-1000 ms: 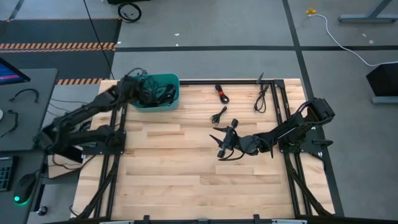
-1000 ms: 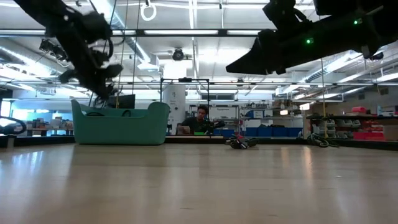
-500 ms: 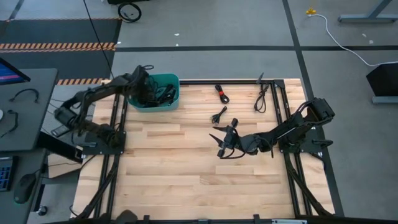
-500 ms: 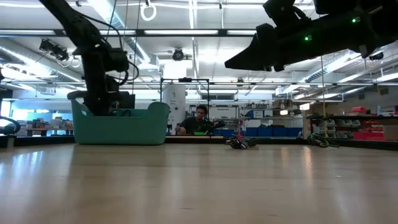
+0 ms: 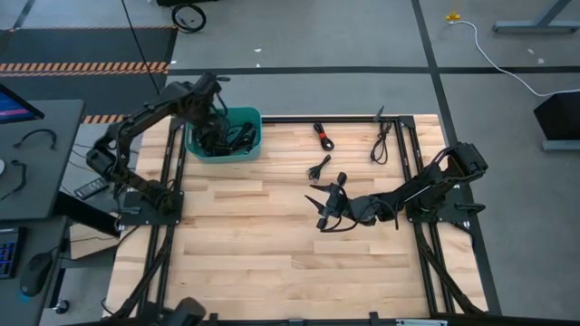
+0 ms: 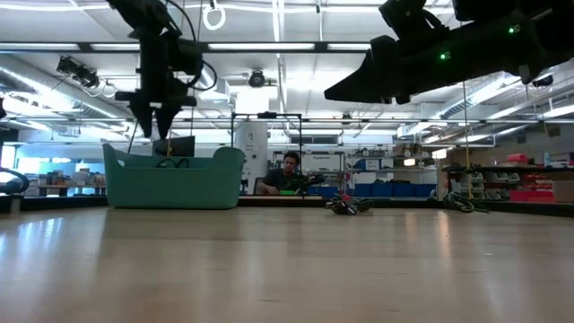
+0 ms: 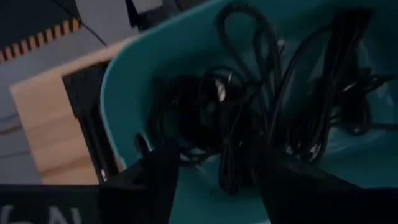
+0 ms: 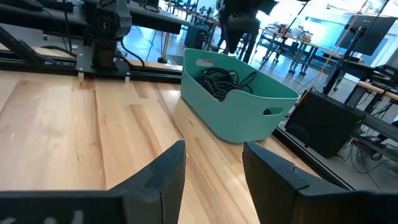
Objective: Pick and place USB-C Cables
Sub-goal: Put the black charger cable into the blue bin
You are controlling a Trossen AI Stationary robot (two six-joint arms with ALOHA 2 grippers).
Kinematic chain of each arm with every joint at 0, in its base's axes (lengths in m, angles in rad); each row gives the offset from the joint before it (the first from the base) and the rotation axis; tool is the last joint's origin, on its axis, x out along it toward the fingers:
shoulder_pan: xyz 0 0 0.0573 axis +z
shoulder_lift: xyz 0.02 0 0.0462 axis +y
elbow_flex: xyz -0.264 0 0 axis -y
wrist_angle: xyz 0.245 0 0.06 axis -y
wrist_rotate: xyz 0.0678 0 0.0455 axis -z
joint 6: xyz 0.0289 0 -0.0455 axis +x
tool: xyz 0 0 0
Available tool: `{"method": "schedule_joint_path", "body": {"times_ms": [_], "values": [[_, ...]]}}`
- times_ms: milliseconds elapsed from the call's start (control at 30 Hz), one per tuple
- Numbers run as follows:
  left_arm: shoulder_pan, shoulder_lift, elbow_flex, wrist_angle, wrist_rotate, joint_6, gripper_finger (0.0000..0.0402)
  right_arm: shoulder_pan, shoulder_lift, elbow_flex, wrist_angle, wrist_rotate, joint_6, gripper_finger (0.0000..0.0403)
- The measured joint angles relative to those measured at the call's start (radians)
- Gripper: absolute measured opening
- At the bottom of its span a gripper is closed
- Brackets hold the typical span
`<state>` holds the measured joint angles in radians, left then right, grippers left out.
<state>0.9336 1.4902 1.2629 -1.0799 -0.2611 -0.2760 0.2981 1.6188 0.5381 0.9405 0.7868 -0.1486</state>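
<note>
At the far left of the pale wooden plank table (image 5: pixel 272 235), the left gripper (image 6: pixel 161 112) hangs just above the teal plastic bin (image 5: pixel 249 149), pointing down into it. Its own camera looks past two spread fingers (image 7: pixel 155 180) with nothing between them, so the jaws stand wide and empty. Below them lies a tangled heap of thin black USB-C cables (image 7: pixel 249 118) on the bin floor, which also shows from across the table (image 8: pixel 222 79). This reads as the end of a drop-off: a load appears to have been let go into the bin, and the left arm looks free to go for another.

Moving right, three loose black cables are on the far part of the table, outside the bin: a small coil with red ties (image 5: pixel 323 135), a short bundle (image 5: pixel 319 167) nearer the middle, and a longer loop (image 5: pixel 381 145) by the far right rail.

Further right, the right gripper (image 5: pixel 324 206) is held over the table's middle, near the short bundle but apart from it. Its jaws are wide, holding nothing.

The next move probably calls for one arm to travel to a remaining cable, come down with fingers straddling the thickest part of the coil, and close there so the thin cable does not slip out.
</note>
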Motion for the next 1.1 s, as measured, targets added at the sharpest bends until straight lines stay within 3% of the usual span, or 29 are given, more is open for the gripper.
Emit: {"method": "schedule_joint_path", "body": {"times_ms": [167, 433, 533, 667, 800, 900, 967, 1100], "values": [[-0.006, 0.000, -0.060, 0.121, -0.011, 0.007, 0.0138, 0.001, 0.000, 0.000, -0.001, 0.000, 0.000, 0.0164], [-0.012, 0.001, -0.315, 0.445, -0.005, 0.009, 0.0011, 0.039, 0.000, 0.000, -0.001, -0.001, -0.004, 0.0164], [-0.013, 0.001, -0.380, 0.545, -0.004, 0.008, 0.0010, 0.051, 0.000, 0.000, -0.001, -0.001, -0.004, 0.0164], [-0.014, 0.001, -0.389, 0.557, -0.004, 0.023, 0.0009, 0.070, 0.000, 0.000, 0.000, 0.016, -0.016, 0.0164], [-0.028, -0.015, -0.323, 0.445, -0.004, 0.044, 0.0009, 0.110, 0.000, 0.000, 0.005, 0.181, -0.090, 0.0164], [-0.057, -0.037, -0.249, 0.348, -0.002, 0.068, 0.0030, 0.141, -0.007, 0.000, 0.001, 0.355, -0.139, 0.0164], [-0.084, -0.061, -0.199, 0.281, 0.000, 0.079, 0.0052, 0.148, -0.021, 0.000, -0.004, 0.416, -0.158, 0.0164], [-0.171, -0.124, -0.155, 0.232, 0.000, 0.055, 0.0094, 0.137, -0.093, 0.000, -0.078, 0.404, -0.096, 0.0164]]}}
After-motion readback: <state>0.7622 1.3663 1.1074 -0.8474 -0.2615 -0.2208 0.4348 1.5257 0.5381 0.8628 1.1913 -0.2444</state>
